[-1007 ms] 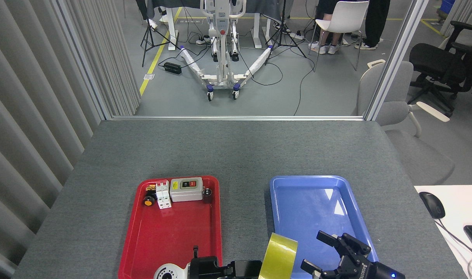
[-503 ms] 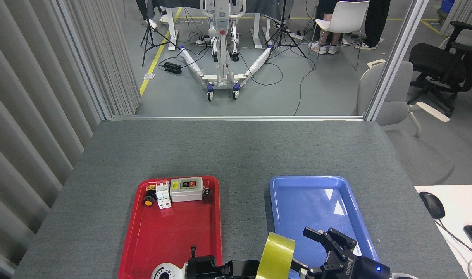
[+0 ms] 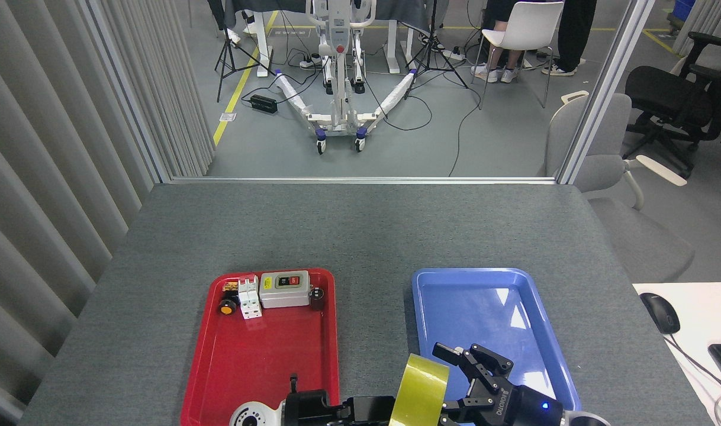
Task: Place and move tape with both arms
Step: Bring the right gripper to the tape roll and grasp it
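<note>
Tape (image 3: 419,391) bottom cropped, left hand (image 3: 390,411) grip obscured

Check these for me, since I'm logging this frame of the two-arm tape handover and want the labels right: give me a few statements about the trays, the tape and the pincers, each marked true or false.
1. The tape stands on edge at the left pincer, between the two trays. True.
2. The blue tray holds a switch box. False: nothing lies on it, though the right pincer is over its near end; the grey switch box sits in the red tray.
3. The right pincer has its fingers spread, close beside the tape. True.
4. The small orange knob lies on the bare table. False: it sits in the red tray's far left corner.
5. The tape lies flat in the red tray. False: it is held upright.
</note>
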### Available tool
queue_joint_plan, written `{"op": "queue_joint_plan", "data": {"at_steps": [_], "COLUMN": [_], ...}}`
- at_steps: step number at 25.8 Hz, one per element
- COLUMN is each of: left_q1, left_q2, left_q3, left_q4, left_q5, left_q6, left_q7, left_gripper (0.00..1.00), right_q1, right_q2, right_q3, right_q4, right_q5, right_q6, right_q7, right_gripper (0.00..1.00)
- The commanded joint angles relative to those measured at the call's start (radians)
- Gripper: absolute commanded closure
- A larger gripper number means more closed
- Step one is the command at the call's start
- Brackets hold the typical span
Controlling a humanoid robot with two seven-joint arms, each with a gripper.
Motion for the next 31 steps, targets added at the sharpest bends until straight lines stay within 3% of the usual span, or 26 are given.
{"op": "queue_joint_plan", "data": {"at_steps": [1,13,25,31], "left_q1": [0.000,0.000,0.000,0.000], "left_q2": [0.001,0.001,0.001,-0.001], "left_q3": [0.000,0.008,0.022,0.031], "left_q4": [0.002,0.009,0.009,0.013], "left_q5": [0.000,-0.002,-0.005,-0.012], "left_q6": [0.001,-0.007,-0.010,-0.012], "left_q7": [-0.001,0.001,0.004,0.016], "left_gripper": [1.00,1.00,1.00,1.00], "right_q1": [-0.010,-0.013,-0.010,-0.010], "right_q2": [0.010,0.026,0.052,0.058], "right_q3": [0.002,0.004,0.007,0.010], "right_q4": [0.001,0.001,0.001,0.001], "right_q5": [0.001,-0.004,-0.001,0.002], "right_q6": [-0.001,-0.001,-0.001,-0.001], "right_q7": [-0.006,-0.006,-0.006,-0.004], "right_gripper": [0.18,0.33,0.64,0.75]}}
